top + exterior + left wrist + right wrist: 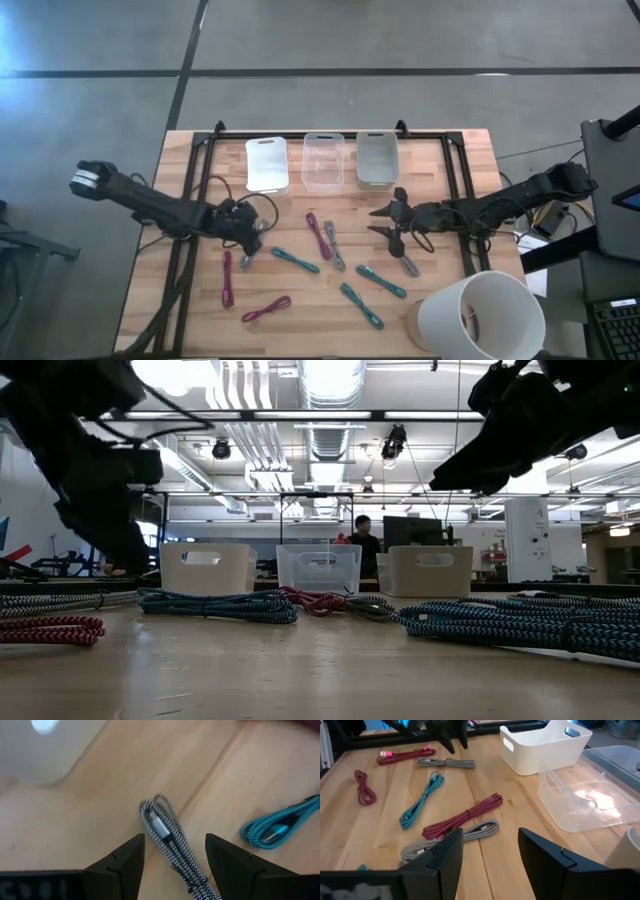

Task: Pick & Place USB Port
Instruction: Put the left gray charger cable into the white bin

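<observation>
Several bundled USB cables lie flat on the wooden table (190, 310): red ones (227, 278), teal ones (295, 260) and grey ones (333, 245). My left gripper (245, 237) is open, left of the table's middle. In its wrist view (172, 852) its fingers stand on either side of a black-and-white braided cable (167, 840) without touching it. A teal cable (277, 825) lies beside that one. My right gripper (384, 222) is open, right of the middle. Its wrist view (487, 852) looks over a grey cable (450, 837) and a red one (465, 815).
Three bins stand in a row at the far edge: white (267, 163), clear (323, 160) and grey (376, 158). A large white cylinder (480, 315) stands at the near right corner. Black frame rails (462, 190) run along the table's sides. A person (362, 545) shows in the room beyond.
</observation>
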Controlling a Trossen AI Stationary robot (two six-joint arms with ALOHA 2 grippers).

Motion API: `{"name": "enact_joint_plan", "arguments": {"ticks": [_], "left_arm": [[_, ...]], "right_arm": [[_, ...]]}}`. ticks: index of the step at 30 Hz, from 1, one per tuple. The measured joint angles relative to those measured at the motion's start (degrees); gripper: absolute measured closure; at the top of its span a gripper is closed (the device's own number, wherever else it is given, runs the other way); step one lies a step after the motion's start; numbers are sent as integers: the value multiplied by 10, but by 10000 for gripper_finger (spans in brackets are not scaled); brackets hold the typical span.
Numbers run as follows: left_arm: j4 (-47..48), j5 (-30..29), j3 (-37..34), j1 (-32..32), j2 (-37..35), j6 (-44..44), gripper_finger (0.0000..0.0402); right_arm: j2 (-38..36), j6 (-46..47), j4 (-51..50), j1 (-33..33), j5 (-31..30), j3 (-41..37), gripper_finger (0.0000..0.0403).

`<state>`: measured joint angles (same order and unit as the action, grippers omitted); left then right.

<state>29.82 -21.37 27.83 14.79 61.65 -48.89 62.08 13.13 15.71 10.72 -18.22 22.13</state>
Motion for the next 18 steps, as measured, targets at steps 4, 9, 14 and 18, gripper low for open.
{"name": "enact_joint_plan", "arguments": {"ticks": [4, 9, 14, 18], "left_arm": [[-2, 11, 0, 0, 45, -24, 193], [-7, 9, 0, 0, 95, -46, 193], [-15, 14, 3, 0, 121, -74, 206], [-19, 18, 2, -1, 123, -118, 256]], "right_arm": [[-3, 0, 0, 0, 0, 0, 216], [-1, -2, 1, 0, 0, 0, 216], [-1, -1, 0, 0, 0, 0, 216], [-1, 0, 0, 0, 0, 0, 216]]}}
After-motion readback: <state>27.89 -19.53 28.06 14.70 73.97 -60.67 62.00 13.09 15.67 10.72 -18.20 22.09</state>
